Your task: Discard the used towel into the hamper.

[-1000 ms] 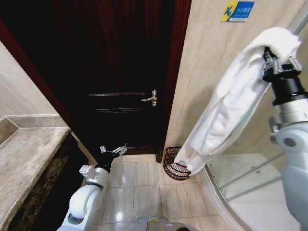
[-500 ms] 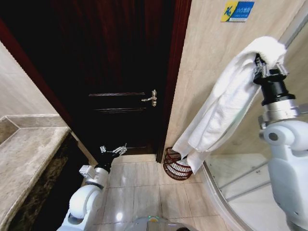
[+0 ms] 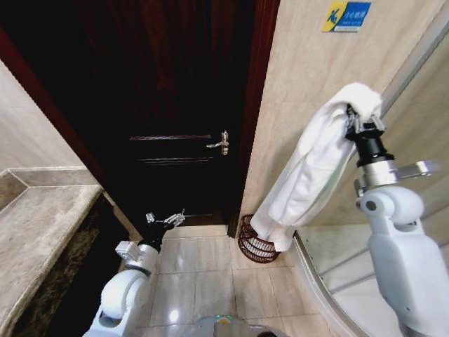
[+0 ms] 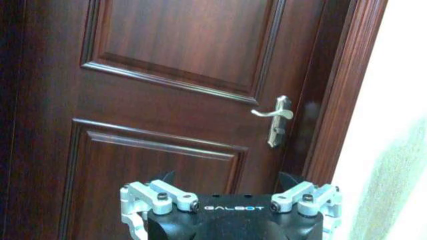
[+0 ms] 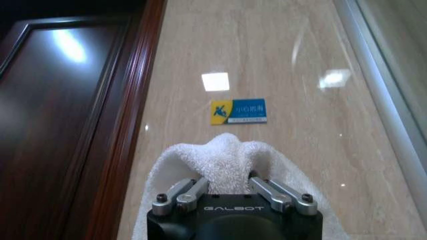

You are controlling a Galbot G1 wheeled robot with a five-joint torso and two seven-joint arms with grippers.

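Change: the right arm has swung the towel (image 3: 309, 172) toward the door (image 3: 175, 105) and lower.
Hamper (image 3: 254, 240): on the floor beside the door frame, directly under the towel's hanging end.
Towel: soft, limp, likely light; held best at a bunched fold.
Right end effector (image 3: 359, 119): pinching the towel's top fold.
Left end effector (image 3: 165, 219): idle, spread, low before the door.

The head camera looks forward and steeply down from above, taking in a dark wooden door (image 3: 175, 105) at upper centre and a beige tiled wall (image 3: 302, 84) to the right. The left wrist camera sits low and close, facing the door (image 4: 173, 100) and its handle (image 4: 277, 120). The right wrist camera looks up along the wall at a blue sign (image 5: 239, 111), seen also at the head view's upper right (image 3: 346, 15).
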